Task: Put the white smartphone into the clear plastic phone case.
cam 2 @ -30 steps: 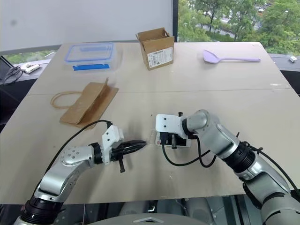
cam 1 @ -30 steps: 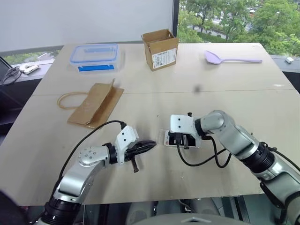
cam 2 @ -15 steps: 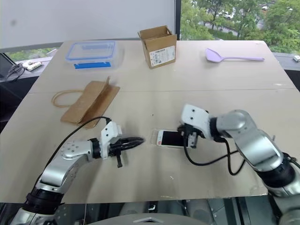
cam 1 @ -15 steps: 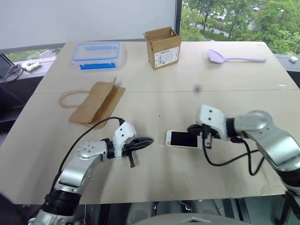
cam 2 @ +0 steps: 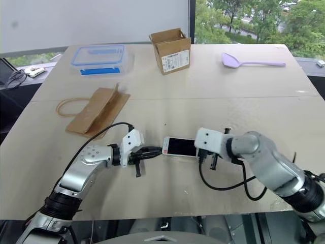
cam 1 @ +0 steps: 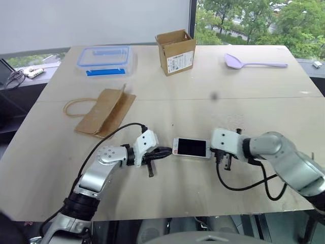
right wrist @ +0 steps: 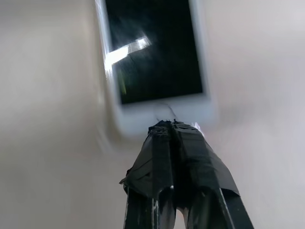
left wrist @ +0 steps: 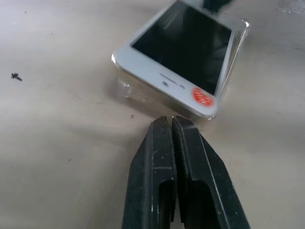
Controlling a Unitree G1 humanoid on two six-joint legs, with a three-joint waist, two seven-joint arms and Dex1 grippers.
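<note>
You had one white smartphone (cam 1: 191,147), one clear plastic phone case (left wrist: 125,89), one blue-lidded food box (cam 1: 103,60), one cardboard box (cam 1: 175,52), one lilac spoon (cam 1: 252,63) and one brown paper bag (cam 1: 104,113) w/ a loop handle, all on the counter (cam 1: 264,107). Two pincers in shot.

Labels: the cardboard box carried a white sticker w/ print too small to read. The phone had a round red sticker at its earpiece end; no readable text. No brand legible anywhere.

Phone lay screen-up, near the front-middle of the counter, long axis running left-right between your two arms. It sat on top of the case: in the left wrist view a clear rim stuck out under the phone's near end & along one long side, so phone & case were not lined up flush. Can't tell if it was seated in the rims.

Left pincer (cam 1: 166,151): fingers pressed together, gripping nothing, tips just beside the phone's left short end, the end w/ the red sticker. Whether they touched the case edge, can't tell.

Right pincer (cam 1: 221,152): fingers also pressed together, nothing held, tips at the phone's opp. short end, right up against the white bezel in the right wrist view.

So you had the phone flanked end-to-end by both pincers.
</note>
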